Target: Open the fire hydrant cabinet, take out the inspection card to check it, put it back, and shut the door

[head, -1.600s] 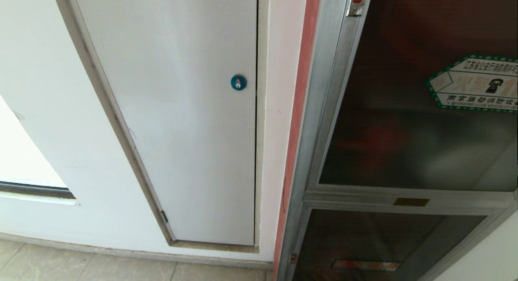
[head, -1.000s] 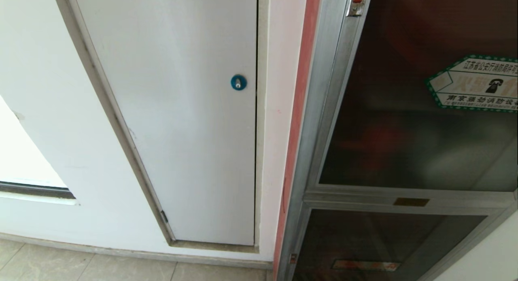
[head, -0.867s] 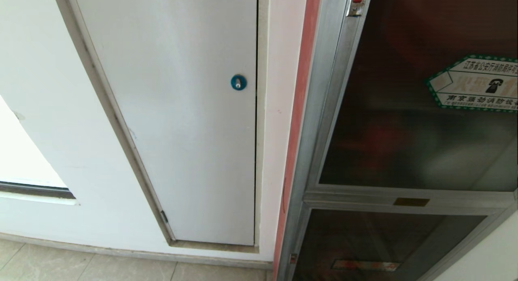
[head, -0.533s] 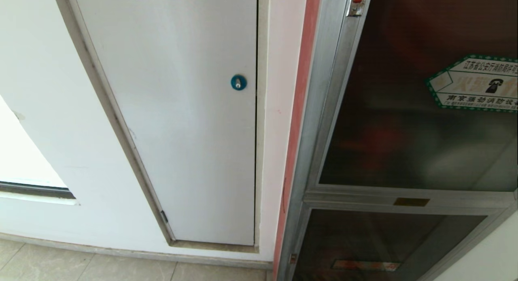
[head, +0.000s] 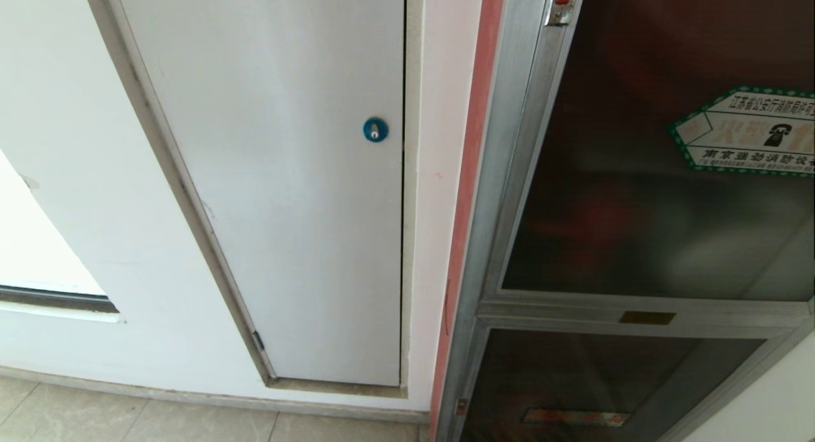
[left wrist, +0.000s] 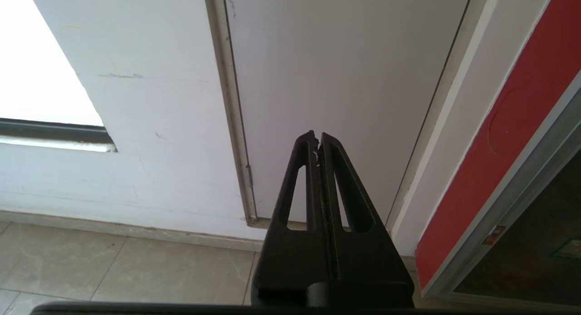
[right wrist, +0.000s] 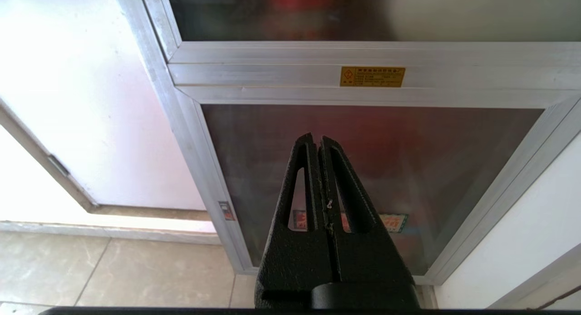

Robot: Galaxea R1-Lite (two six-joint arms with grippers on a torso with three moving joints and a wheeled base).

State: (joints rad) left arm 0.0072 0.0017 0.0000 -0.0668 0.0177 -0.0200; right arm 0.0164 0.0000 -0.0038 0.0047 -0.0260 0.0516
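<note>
White wall is carrying the fire hydrant cabinet (head: 503, 174), its door (head: 637, 193) sitting closed (stiff, fragile glass); both grippers' jaws are staying closed, empty. Probably grip the metal frame edge.

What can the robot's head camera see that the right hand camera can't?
Only the head view shows the blue lock on the white panel door and the green-edged phone sticker on the upper glass door. Only the right wrist view shows the right gripper, shut and empty, in front of the lower glass panel, and the readable yellow label. Both show the silver cabinet, closed, and the floor tiles.
</note>
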